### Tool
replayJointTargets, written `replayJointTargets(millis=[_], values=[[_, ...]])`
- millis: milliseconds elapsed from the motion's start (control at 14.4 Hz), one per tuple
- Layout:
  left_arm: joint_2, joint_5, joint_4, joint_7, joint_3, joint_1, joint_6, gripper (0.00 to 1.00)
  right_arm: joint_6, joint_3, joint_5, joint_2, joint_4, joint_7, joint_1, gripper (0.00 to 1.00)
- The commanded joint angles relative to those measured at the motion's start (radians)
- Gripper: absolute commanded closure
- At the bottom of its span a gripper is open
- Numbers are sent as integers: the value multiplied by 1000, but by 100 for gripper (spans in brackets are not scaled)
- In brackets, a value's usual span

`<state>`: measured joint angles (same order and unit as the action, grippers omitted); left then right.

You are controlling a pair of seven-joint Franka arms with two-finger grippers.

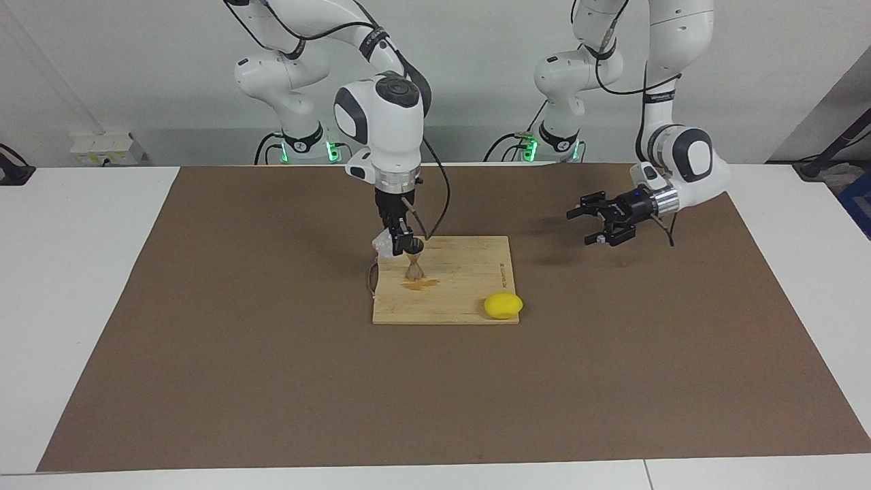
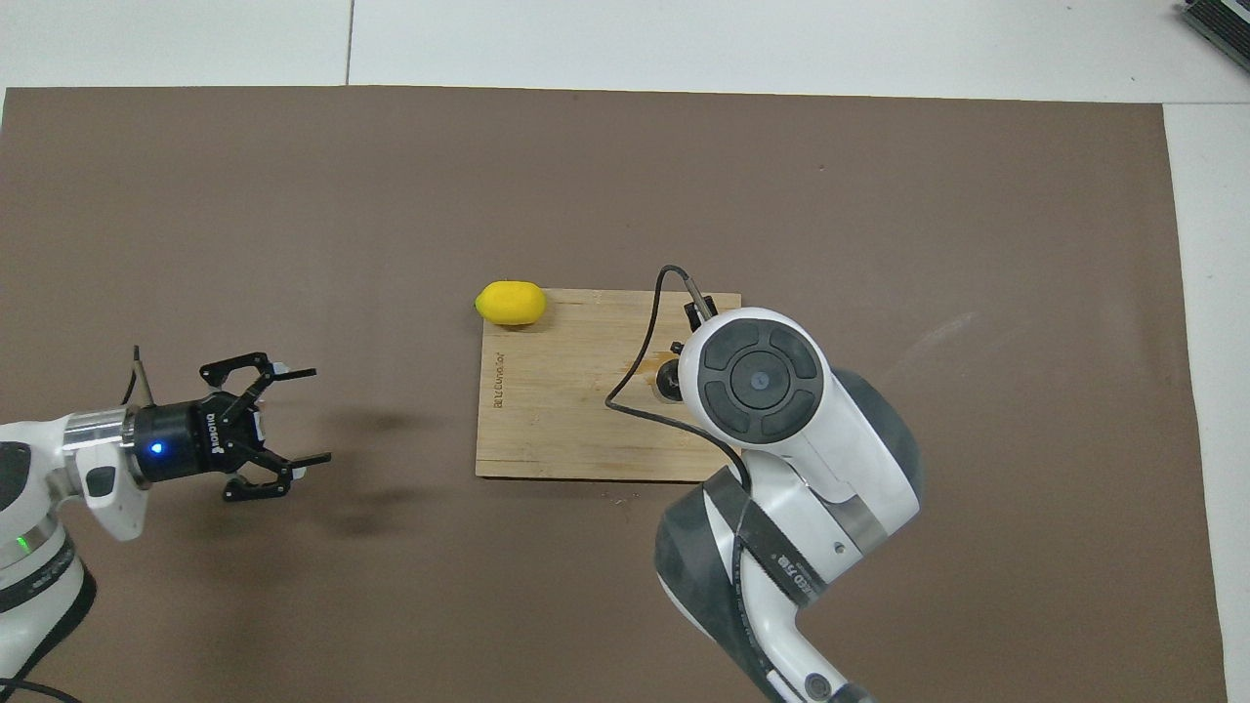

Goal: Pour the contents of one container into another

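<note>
The clear glass cup (image 1: 385, 243) is held in my right gripper (image 1: 400, 245), which is shut on it. The cup hangs just above the board, against the rim of the metal jigger (image 1: 413, 267). The jigger stands upright on the wooden board (image 1: 463, 286), at the board's end toward the right arm. In the overhead view my right wrist hides the cup, and only an edge of the jigger (image 2: 667, 380) shows. My left gripper (image 1: 603, 222) is open and empty, up over the brown mat off the board; it also shows in the overhead view (image 2: 291, 422).
A yellow lemon (image 1: 503, 305) lies at the board's corner farthest from the robots, toward the left arm's end, also in the overhead view (image 2: 510, 303). A brownish wet stain (image 1: 420, 285) marks the board beside the jigger. A brown mat (image 1: 272, 354) covers the table.
</note>
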<state>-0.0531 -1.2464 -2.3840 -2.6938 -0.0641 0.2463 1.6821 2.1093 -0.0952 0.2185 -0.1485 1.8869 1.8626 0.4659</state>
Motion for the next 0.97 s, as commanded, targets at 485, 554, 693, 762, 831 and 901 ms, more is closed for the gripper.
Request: replayJointTargets(millis=[485, 554, 693, 762, 831, 901], values=[[-31, 560, 285, 399, 3, 114, -68, 0, -54, -3, 159, 33, 9, 27, 49, 88], [-24, 585, 290, 438, 3, 114, -68, 0, -54, -3, 165, 35, 9, 26, 53, 88], [-10, 651, 308, 598, 3, 99, -61, 0, -54, -3, 165, 33, 8, 26, 53, 88], [-8, 688, 319, 655, 4, 93, -52, 0, -52, -3, 165, 32, 6, 26, 53, 88], [-8, 696, 327, 701, 6, 82, -32, 0, -52, -3, 162, 32, 1, 26, 51, 88], [-2, 697, 327, 756, 4, 49, -18, 0, -52, -3, 156, 29, -2, 26, 50, 88]])
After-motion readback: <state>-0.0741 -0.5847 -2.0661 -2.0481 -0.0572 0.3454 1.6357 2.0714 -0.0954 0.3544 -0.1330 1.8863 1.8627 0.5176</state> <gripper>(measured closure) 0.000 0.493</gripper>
